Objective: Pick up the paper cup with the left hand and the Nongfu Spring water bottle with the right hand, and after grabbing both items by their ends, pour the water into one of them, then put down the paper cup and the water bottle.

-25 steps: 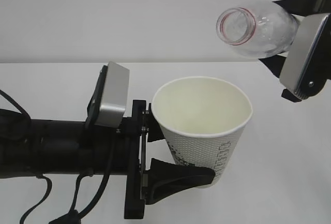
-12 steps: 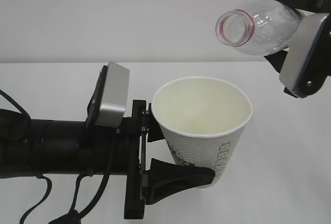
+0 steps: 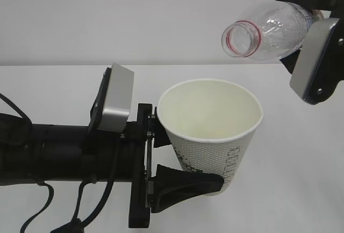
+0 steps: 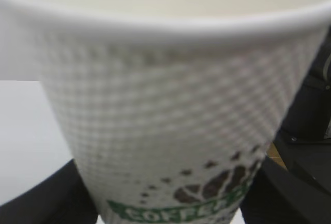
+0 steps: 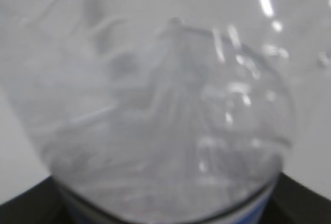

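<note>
Pouring in hand, by the look of it. Left hand (image 3: 180, 160) clamped on the lower side of the paper cup (image 3: 209, 131), upright, near and centre above the table (image 3: 301, 190). Right hand (image 3: 317, 39) clamped on the body of the water bottle (image 3: 266, 31), tipped nearly level, far right, mouth above the right part of the rim. No stream visible, and no pool clear in the cup. Best to bring the mouth over the cup's middle, tip slowly, hold the cup level. Green band on the cup reads roughly "COFFEE", blurred; bottle label unreadable.
</note>
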You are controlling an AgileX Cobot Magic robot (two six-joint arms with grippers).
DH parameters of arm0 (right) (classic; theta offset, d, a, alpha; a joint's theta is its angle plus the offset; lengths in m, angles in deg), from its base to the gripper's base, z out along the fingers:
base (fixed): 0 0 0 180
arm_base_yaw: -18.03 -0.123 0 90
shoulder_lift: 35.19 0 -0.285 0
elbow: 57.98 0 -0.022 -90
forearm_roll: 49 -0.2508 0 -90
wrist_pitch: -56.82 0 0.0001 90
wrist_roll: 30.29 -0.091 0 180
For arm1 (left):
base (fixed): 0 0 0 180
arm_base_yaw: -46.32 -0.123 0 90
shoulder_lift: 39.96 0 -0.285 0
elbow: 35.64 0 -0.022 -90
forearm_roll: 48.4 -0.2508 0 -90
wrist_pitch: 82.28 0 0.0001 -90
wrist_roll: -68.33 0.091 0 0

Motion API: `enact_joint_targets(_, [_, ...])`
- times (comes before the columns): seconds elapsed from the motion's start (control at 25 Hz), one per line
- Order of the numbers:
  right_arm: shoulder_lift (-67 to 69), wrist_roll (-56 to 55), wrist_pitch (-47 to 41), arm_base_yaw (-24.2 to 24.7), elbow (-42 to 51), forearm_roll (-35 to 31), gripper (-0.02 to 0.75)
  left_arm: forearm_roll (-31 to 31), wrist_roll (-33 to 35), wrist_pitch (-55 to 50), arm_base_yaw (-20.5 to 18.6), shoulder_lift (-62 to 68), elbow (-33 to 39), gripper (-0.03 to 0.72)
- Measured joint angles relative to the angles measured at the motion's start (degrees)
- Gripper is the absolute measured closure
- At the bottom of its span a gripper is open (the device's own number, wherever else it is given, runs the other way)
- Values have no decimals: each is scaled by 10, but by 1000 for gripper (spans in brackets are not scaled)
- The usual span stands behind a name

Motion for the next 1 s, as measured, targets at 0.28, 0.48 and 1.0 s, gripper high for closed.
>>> enact_joint_targets(0.28, [0, 33, 16, 0, 0, -22, 253, 0, 0, 0, 0, 0, 0, 155])
enact_joint_targets(0.48, [0, 58, 25, 0, 0, -34, 253, 0, 0, 0, 0, 0, 0, 155])
enact_joint_targets(1.0, [0, 116, 47, 0, 0, -70, 253, 0, 0, 0, 0, 0, 0, 155])
